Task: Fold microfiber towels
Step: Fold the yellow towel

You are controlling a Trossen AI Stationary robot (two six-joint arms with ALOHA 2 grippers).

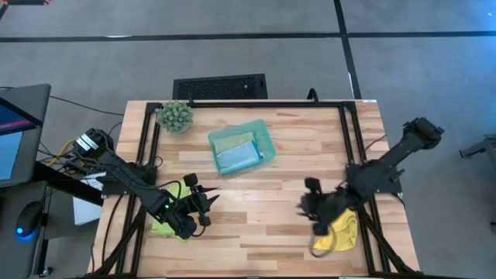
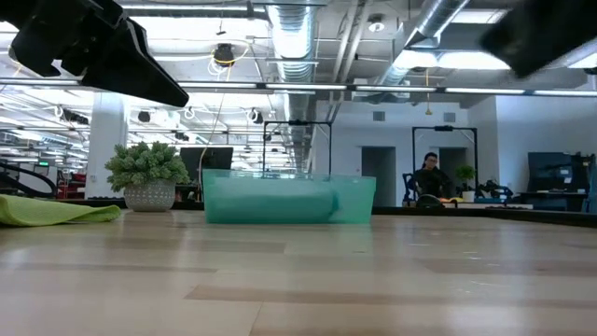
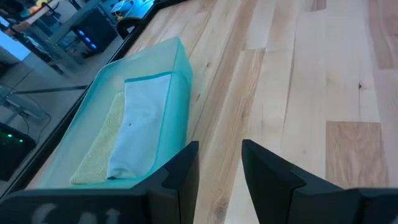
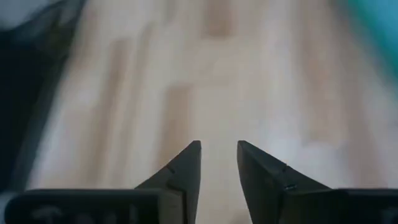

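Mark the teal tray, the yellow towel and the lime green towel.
teal tray [image 1: 268, 140], high view, right rim.
yellow towel [image 1: 346, 229], high view, middle of the visible cloth.
lime green towel [image 2: 51, 211], low view, middle of the cloth.

Smooth pale wooden table [image 1: 279, 225]; translucent teal plastic tray [image 3: 177, 68] holding soft, nubby cloth towels [image 3: 140, 130].

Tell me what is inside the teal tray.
The teal tray holds two folded towels side by side: a pale green towel and a light blue towel. Whatever lies beneath them is covered.
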